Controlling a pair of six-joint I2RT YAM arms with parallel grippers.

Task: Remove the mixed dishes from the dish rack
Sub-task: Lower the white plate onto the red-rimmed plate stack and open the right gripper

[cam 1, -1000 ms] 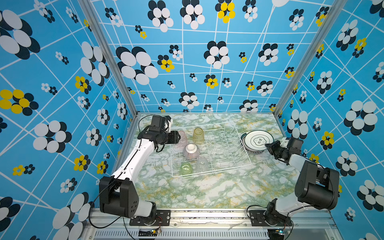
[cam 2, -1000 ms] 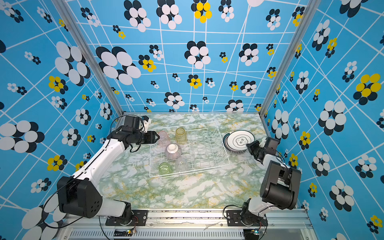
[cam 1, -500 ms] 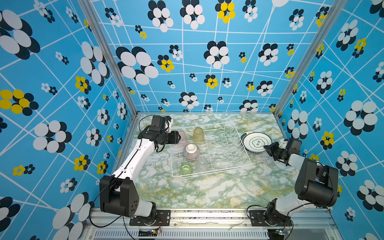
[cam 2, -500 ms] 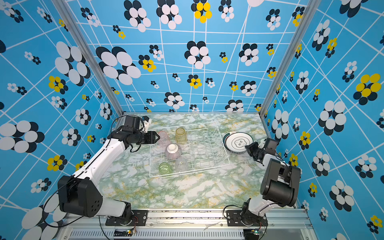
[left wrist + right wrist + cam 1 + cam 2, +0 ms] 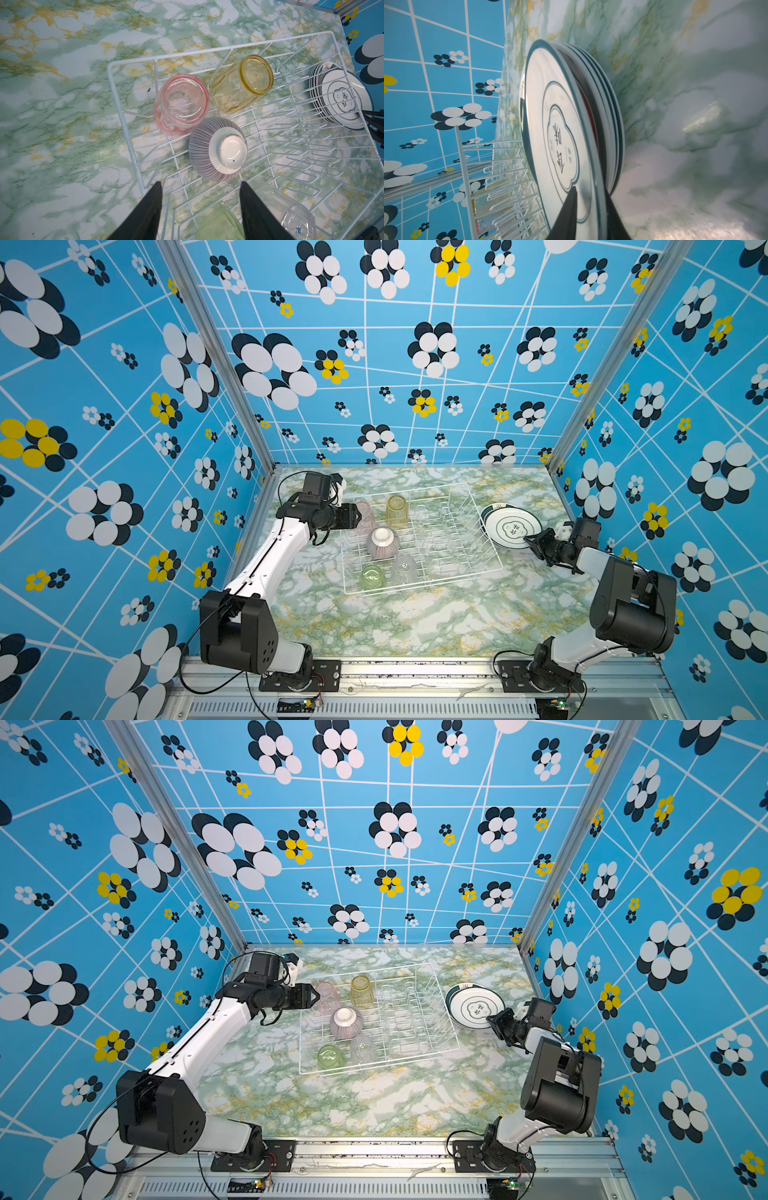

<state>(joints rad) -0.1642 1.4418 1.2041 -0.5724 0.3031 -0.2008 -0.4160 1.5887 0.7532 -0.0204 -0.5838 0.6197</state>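
Mid-table sits dish rack (image 5: 449, 539); plate stack (image 5: 513, 526) lies just beside it, R side; bowl (image 5: 382, 542) + tumblers (image 5: 397, 511) inside rack. R gripper (image 5: 590, 190) narrow, astride top plate (image 5: 556, 135) rim, grip unclear. Backing off while dragging could skew stack. L gripper (image 5: 201, 182) wide, empty, over rack.

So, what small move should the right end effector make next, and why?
Probably open wider and draw back. The right end effector straddles the rim of the top plate, which already rests on the stack of plates beside the dish rack, so it seems delivered.
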